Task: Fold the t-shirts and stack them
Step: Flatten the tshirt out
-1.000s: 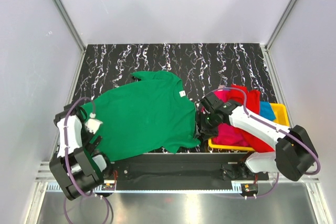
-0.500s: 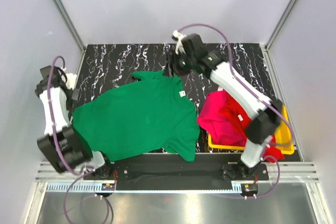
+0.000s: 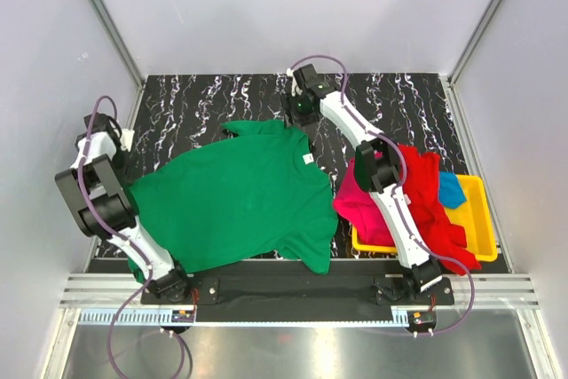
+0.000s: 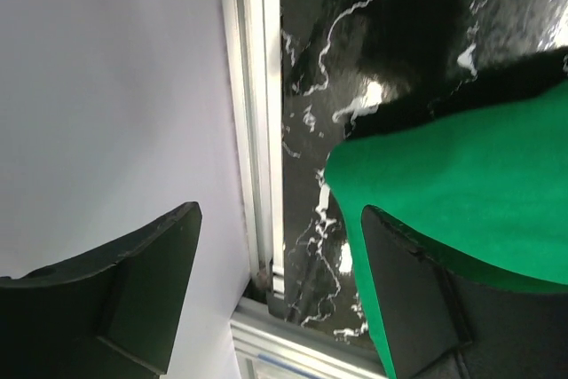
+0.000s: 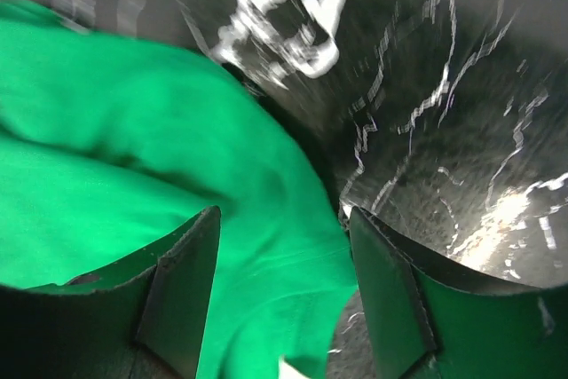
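Note:
A green t-shirt (image 3: pixel 235 197) lies spread on the black marbled table (image 3: pixel 204 99). My right gripper (image 3: pixel 303 106) hovers at the shirt's far edge, jaws open, with green cloth (image 5: pixel 177 157) under and between its fingers (image 5: pixel 182 286) and nothing gripped. My left gripper (image 3: pixel 105 135) stands open at the table's left edge. In the left wrist view the shirt's corner (image 4: pixel 470 184) lies beside the right finger (image 4: pixel 413 299). A red t-shirt (image 3: pixel 426 193) and a magenta-pink t-shirt (image 3: pixel 359 197) are heaped on the yellow tray (image 3: pixel 479 219), with a blue t-shirt (image 3: pixel 453 189) beside them.
An aluminium rail (image 4: pixel 257 130) and a grey wall (image 4: pixel 106 86) run close along the left gripper. Walls enclose the table on three sides. The tray sits at the table's right front, with red cloth hanging over its near rim.
The right arm swung from the tray side to the shirt's far edge. The left arm moved from the near left up along the left rail. The green shirt mostly stayed put, but its near right sleeve shifted towards the front.

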